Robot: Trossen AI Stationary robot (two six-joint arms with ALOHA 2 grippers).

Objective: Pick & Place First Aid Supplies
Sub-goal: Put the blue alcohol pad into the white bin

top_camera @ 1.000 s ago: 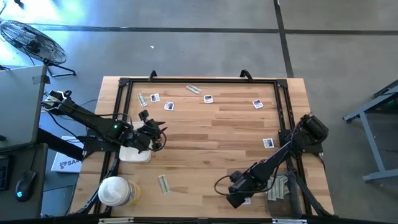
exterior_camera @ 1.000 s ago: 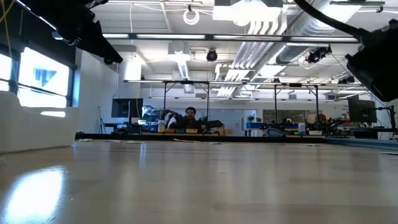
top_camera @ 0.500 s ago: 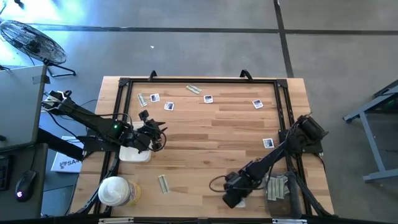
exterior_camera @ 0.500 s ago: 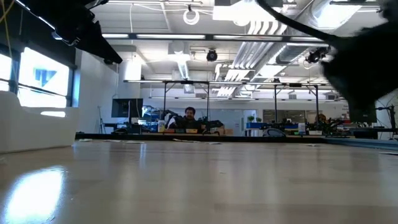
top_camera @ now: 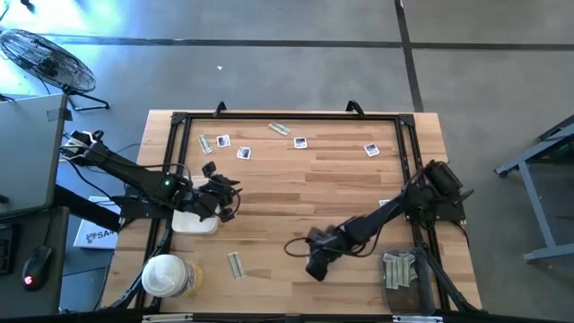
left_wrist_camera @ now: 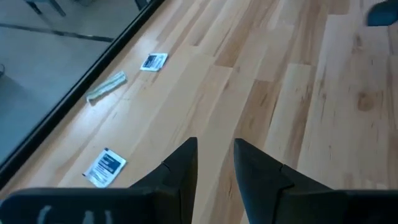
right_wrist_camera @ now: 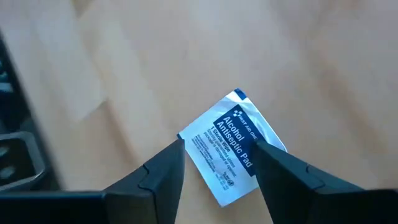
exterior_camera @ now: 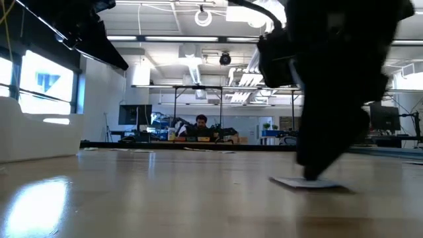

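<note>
My right gripper (top_camera: 314,267) is low over the near middle of the table, open around a square white packet (right_wrist_camera: 231,146) with blue print reading "Alcohol Antiseptic". In the low view this packet (exterior_camera: 301,182) lies flat at table height under the dark gripper (exterior_camera: 310,170). More white packets (top_camera: 243,152) and pale strips (top_camera: 279,128) lie flat along the far side. One strip (top_camera: 235,264) lies near the tub. My left gripper (top_camera: 230,191) hovers by the white tray (top_camera: 193,223), its fingers (left_wrist_camera: 186,163) a small gap apart and touching nothing. My right gripper comes from above, pointing down. The packet sits between its two fingers (right_wrist_camera: 166,171), which meet its opposite edges (right_wrist_camera: 255,144) across its width. The packet stays flat and level at the table top. Whether it rests on the wood or is just clear of it, I cannot tell.
A round white-lidded tub (top_camera: 164,274) stands at the near left corner. A heap of pale strips (top_camera: 399,269) lies by the right rail. A black frame (top_camera: 287,116) borders the table. Bare wood stretches across the table's middle (top_camera: 305,193). A person sits far behind the table (exterior_camera: 201,123).
My right gripper has travelled toward the table's left edge and slightly toward the far edge, staying low. The white packet has moved along with it. In the low view the gripper has come in from the right toward the middle.
</note>
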